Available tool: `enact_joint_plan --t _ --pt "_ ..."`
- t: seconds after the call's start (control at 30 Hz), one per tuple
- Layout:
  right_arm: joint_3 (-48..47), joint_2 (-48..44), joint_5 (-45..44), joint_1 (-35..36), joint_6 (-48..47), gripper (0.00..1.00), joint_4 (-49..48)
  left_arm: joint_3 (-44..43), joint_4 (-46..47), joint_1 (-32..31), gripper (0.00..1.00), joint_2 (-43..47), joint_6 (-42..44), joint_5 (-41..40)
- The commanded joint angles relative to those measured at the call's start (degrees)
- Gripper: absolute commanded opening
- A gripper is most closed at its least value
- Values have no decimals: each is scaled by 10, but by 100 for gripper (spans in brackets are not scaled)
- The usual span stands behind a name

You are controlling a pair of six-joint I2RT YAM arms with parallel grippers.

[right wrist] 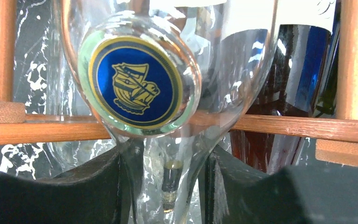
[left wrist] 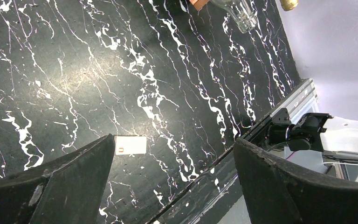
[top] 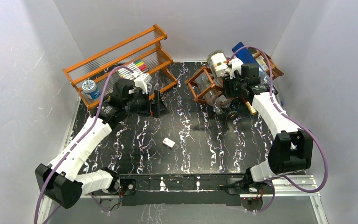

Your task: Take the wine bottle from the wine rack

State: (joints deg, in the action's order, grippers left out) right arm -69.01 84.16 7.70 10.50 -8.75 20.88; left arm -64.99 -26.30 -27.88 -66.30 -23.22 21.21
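Observation:
A clear glass wine bottle point(top: 217, 70) with a white label lies in the dark reddish-brown wine rack point(top: 196, 86) at the back right. In the right wrist view its blue-and-gold round seal point(right wrist: 137, 83) fills the middle, and its neck point(right wrist: 168, 177) runs down between my black fingers. My right gripper point(top: 230, 88) point(right wrist: 170, 158) is shut on that neck, a finger against each side, in front of the rack's wooden bars point(right wrist: 284, 127). My left gripper point(top: 157, 105) point(left wrist: 172, 144) hangs open over bare table, holding nothing. The bottle mouth point(left wrist: 242, 14) shows at the top of its view.
An orange tiered shelf point(top: 121, 58) with markers point(top: 133, 69) and a small jar point(top: 91, 88) stands at the back left. A small white card point(top: 169, 143) point(left wrist: 130, 145) lies mid-table. A darker blue bottle point(top: 243, 50) point(right wrist: 303, 60) rests in the rack beside the clear one. White walls enclose the table.

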Motion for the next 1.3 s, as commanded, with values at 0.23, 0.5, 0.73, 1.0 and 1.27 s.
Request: enact_joint_plan --t 0.23,0.5,0.73,1.0,1.27 --pt "11 -49 -1 -2 29 25 -80 -22 2 -2 98 -1 -2 14" --pt "61 -122 11 -4 100 9 -151 -22 -3 -2 98 1 -2 10" --pt "57 -129 19 -9 152 0 -153 -25 -7 -2 98 6 -3 7" --pt "34 -151 1 -13 193 0 -140 -35 -17 -2 98 6 -2 0" --pt "6 -186 7 -18 253 0 -145 -31 -18 -2 98 3 -4 -6"
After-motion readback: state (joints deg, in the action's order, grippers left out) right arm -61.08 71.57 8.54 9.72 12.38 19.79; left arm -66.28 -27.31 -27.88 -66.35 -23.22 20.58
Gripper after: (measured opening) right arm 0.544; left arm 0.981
